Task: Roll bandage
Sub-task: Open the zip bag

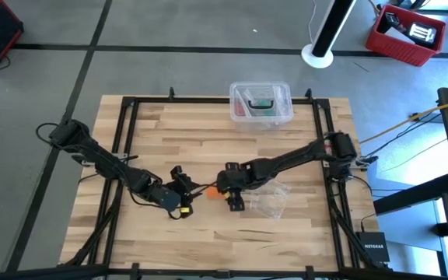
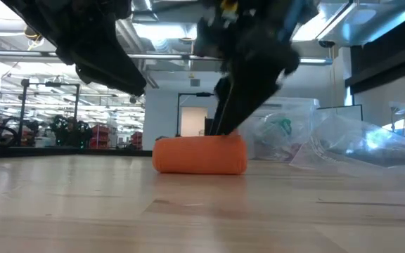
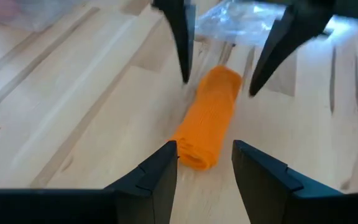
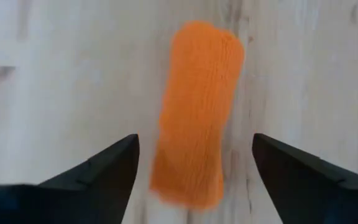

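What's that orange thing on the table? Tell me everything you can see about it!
It is the bandage, a bright orange band of soft, ribbed-looking fabric rolled into a small fat cylinder. It lies on its side on the wooden table, near the middle. The left gripper and right gripper both sit around it with fingers open, not squeezing it. A crinkly clear plastic bag lies close behind it.

Low view: both dark arms cut off at top. Contents of clear plastic lidded box [image 1: 260,103] too small to tell. Rolled bright orange fabric bandage [image 4: 197,112] blurred in right wrist view.
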Motion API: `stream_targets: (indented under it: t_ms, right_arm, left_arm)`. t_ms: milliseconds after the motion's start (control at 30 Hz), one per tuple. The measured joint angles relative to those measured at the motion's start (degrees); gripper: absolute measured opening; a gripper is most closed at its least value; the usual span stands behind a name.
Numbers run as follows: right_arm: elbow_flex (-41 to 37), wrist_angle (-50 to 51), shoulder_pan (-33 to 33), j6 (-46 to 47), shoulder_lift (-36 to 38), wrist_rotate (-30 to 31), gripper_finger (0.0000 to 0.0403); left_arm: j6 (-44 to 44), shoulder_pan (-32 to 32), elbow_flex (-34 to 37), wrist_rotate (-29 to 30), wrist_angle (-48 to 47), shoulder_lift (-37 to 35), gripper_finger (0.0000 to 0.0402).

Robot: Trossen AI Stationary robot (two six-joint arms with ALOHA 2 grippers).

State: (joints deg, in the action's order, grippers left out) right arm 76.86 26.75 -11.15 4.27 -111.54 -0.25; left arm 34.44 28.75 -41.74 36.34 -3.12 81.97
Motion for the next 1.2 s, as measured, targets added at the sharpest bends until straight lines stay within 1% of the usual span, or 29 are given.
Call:
stream_targets:
  t_ms: [100,200,267,300,367,433,500,633,700,767,867,967,1033,1100,1200]
  right_arm:
    - [0.0,6.65,-0.89,0.2,4.65,-0.8,0.0326]
    - [0.0,15.61,-2.7,1.31,10.07,-0.29,0.0327]
    - [-0.41,19.92,-4.54,2.89,13.73,0.83,0.0326]
    - [-1.37,21.41,-5.59,3.66,15.75,2.33,0.0325]
    - [-5.15,23.03,-7.92,6.03,19.96,6.15,0.0322]
    - [-11.0,23.26,-10.05,9.3,24.3,10.28,0.032]
    - [-17.66,21.89,-11.48,13.35,28.97,12.87,0.0315]
    - [-32.42,11.09,-11.41,19.1,37.26,14.36,0.0294]
    - [-38.84,3.46,-9.47,19.69,40.41,16.29,0.0278]
    - [-44.61,-5.39,-7.17,20.62,41.95,16.61,0.0262]
    - [-51.79,-17.12,-5.27,21.02,41.38,13.6,0.0239]
    - [-56.63,-24.13,-3.79,21.37,39.38,14.19,0.0219]
    - [-58.59,-27.64,-3.51,21.46,38.06,14.18,0.0205]
    - [-59.58,-32.3,-3.47,20.77,36.68,12.54,0.0189]
    - [-60.7,-35.12,-3.44,19.79,33.91,13.76,0.0156]
  left_arm:
    - [-1.44,-0.11,0.0,0.33,1.83,0.0,0.0145]
    - [-3.74,-0.61,-0.01,0.41,6.33,0.52,0.0145]
    - [-5.94,-1.33,-0.04,0.48,10.56,1.67,0.0145]
    - [-7.03,-1.85,-0.04,0.46,12.62,2.48,0.0145]
    - [-9.88,-3.2,-0.04,0.42,18.07,4.51,0.0145]
    - [-12.4,-5.01,-0.2,-0.24,23.76,7.11,0.0145]
    - [-13.79,-7.24,-0.94,-2.03,27.48,9.96,0.0145]
    - [-13.04,-12.15,-4.23,-8.68,28.89,15.36,0.0145]
    - [-12.71,-14.11,-5.8,-11.93,28.88,17.48,0.0145]
    - [-12.68,-15.53,-6.91,-13.56,28.81,18.93,0.0145]
    - [-12.7,-16.87,-7.54,-14.26,29.07,20.1,0.0145]
    - [-12.7,-17.54,-7.54,-14.34,29.03,20.63,0.0145]
    - [-12.7,-17.68,-7.56,-14.34,29.1,20.83,0.0145]
    - [-12.72,-17.68,-7.56,-14.34,29.03,20.85,0.0145]
    - [-12.75,-17.63,-7.56,-14.38,29.39,20.85,0.0145]
